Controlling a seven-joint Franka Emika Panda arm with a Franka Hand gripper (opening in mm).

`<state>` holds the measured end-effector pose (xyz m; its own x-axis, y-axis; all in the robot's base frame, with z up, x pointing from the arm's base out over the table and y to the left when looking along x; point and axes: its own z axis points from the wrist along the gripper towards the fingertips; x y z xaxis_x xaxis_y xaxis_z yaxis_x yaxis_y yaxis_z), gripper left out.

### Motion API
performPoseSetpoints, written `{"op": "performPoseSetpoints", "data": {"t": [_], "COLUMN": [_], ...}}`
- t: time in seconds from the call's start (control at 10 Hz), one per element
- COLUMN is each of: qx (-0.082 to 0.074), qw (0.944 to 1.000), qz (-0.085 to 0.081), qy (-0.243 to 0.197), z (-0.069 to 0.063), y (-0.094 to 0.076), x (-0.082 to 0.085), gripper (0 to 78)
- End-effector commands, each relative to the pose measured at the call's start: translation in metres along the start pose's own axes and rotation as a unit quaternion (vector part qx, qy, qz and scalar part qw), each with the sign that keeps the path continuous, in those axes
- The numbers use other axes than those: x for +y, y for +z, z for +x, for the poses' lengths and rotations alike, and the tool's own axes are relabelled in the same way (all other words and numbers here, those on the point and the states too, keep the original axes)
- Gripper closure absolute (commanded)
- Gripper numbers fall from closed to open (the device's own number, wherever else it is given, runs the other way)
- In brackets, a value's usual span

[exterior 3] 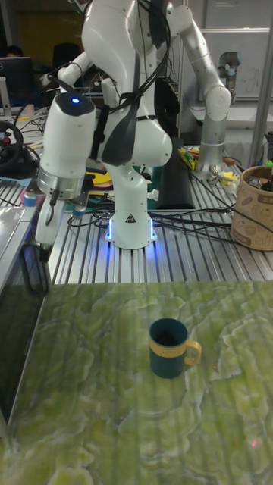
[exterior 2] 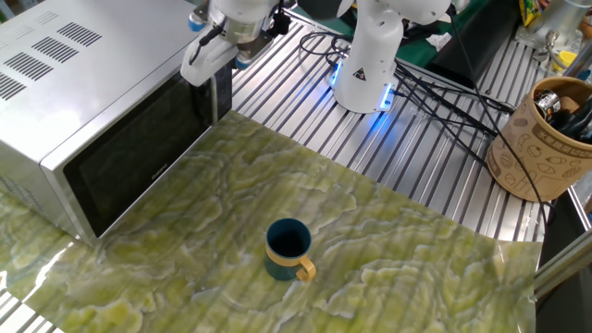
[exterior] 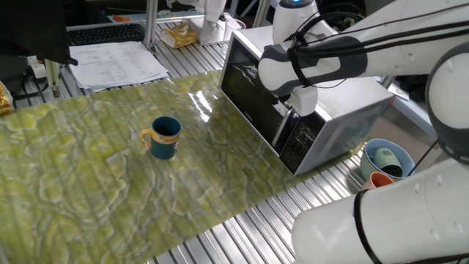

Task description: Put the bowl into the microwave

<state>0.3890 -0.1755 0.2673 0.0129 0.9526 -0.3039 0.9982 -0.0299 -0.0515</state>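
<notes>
Two high side cameras and one frontal camera share the mug [exterior: 164, 137].

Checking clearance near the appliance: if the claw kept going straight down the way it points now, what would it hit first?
Most likely the microwave door handle: the claw points down right at the handle's top end. Below that lies the green mat. Depth is unclear, so whether it already touches the handle cannot be told.

A slatted metal table [exterior 2: 435, 176] carries a green marbled mat [exterior 2: 370, 250]; the mug [exterior 2: 289, 250] stands mid-mat, the microwave [exterior 2: 83, 102] at its edge.
</notes>
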Motion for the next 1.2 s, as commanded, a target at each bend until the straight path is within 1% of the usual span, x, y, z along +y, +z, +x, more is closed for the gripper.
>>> {"op": "performPoseSetpoints", "data": {"t": [0.1, 0.2, 0.3, 0.4, 0.5, 0.6, 0.7, 0.8, 0.9, 1.0, 1.1, 1.2], "qx": [-0.011, -0.01, -0.009, 0.001, 0.006, 0.017, 0.018, 0.019, 0.024, 0.025, 0.019, 0.019], "qw": [0.9976, 0.998, 0.9982, 0.9987, 0.9987, 0.9983, 0.9985, 0.9989, 0.9991, 0.9991, 0.9992, 0.9992], "qz": [0.002, -0.002, -0.003, -0.011, -0.015, -0.026, -0.028, -0.03, -0.033, -0.034, -0.034, -0.035], "qy": [-0.068, -0.062, -0.059, -0.05, -0.049, -0.049, -0.044, -0.03, -0.014, 0.002, 0.008, 0.007], "z": [-0.004, -0.002, -0.002, -0.004, -0.005, -0.011, -0.012, -0.012, -0.012, -0.013, -0.015, -0.015], "y": [0.007, 0.012, 0.014, 0.017, 0.018, 0.022, 0.022, 0.022, 0.022, 0.022, 0.023, 0.023], "x": [0.01, 0.011, 0.012, 0.012, 0.012, 0.011, 0.011, 0.011, 0.011, 0.011, 0.01, 0.01], "gripper": [0.1, 0.1, 0.1, 0.1, 0.1, 0.1, 0.1, 0.1, 0.1, 0.1, 0.1, 0.1]}}
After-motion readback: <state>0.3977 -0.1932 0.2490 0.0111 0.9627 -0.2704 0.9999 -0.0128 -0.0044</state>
